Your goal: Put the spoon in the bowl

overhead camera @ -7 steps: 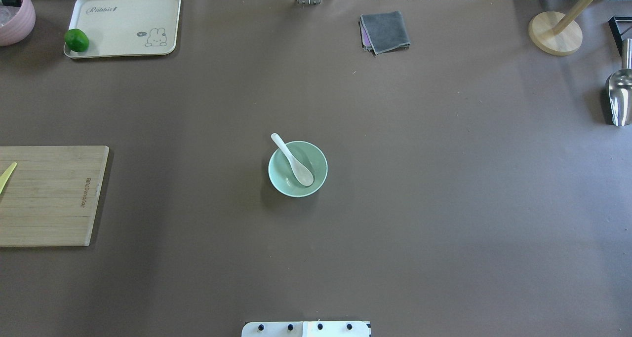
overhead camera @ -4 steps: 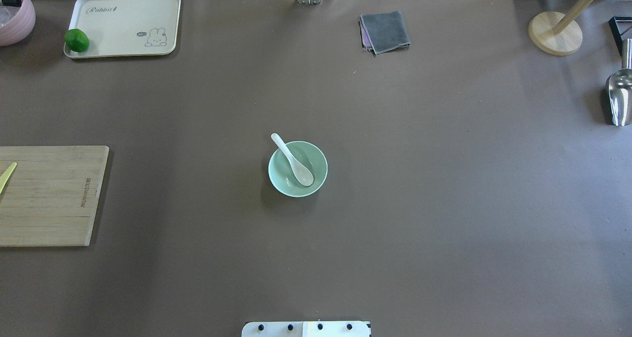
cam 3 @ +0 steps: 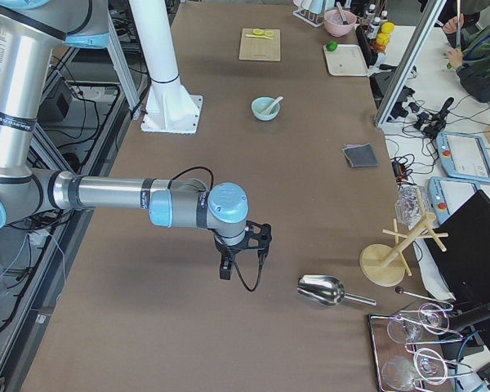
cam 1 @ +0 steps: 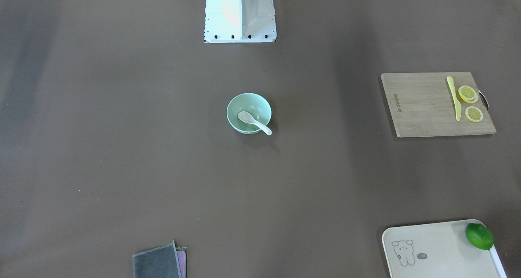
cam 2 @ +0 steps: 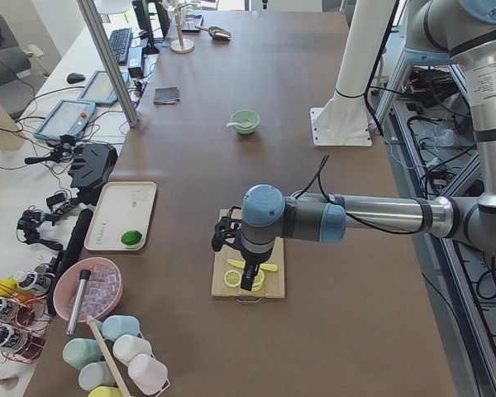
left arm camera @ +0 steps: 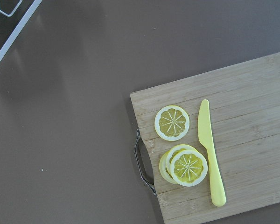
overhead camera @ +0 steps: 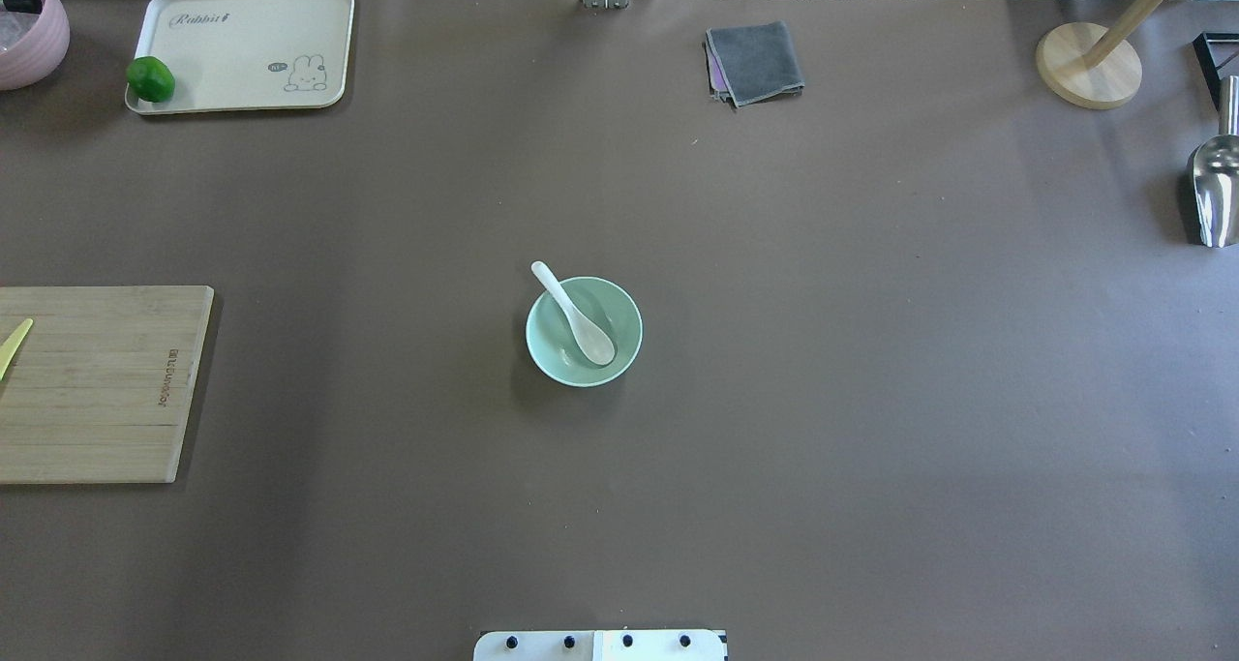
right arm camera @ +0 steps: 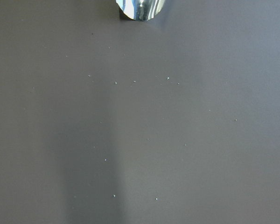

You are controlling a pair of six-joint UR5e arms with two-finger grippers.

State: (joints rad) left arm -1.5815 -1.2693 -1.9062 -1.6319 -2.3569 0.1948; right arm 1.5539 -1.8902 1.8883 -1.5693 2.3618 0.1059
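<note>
The white spoon [overhead camera: 576, 322] lies in the mint-green bowl [overhead camera: 552, 349] at the table's middle, scoop inside and handle over the far-left rim. Both also show in the front-facing view, the spoon [cam 1: 253, 122] and the bowl [cam 1: 260, 107]. My left gripper [cam 2: 246, 279] hangs over the cutting board, far from the bowl. My right gripper [cam 3: 241, 263] hangs over bare table near the metal scoop. Both grippers show only in the side views, so I cannot tell whether they are open or shut.
A wooden cutting board [left arm camera: 252, 116] holds lemon slices [left arm camera: 171, 122] and a yellow knife [left arm camera: 210, 154]. A tray [overhead camera: 242, 42] with a lime [overhead camera: 150, 78], a grey cloth [overhead camera: 755, 61], a wooden stand [overhead camera: 1089, 66] and a metal scoop [overhead camera: 1215, 187] sit along the table's edges.
</note>
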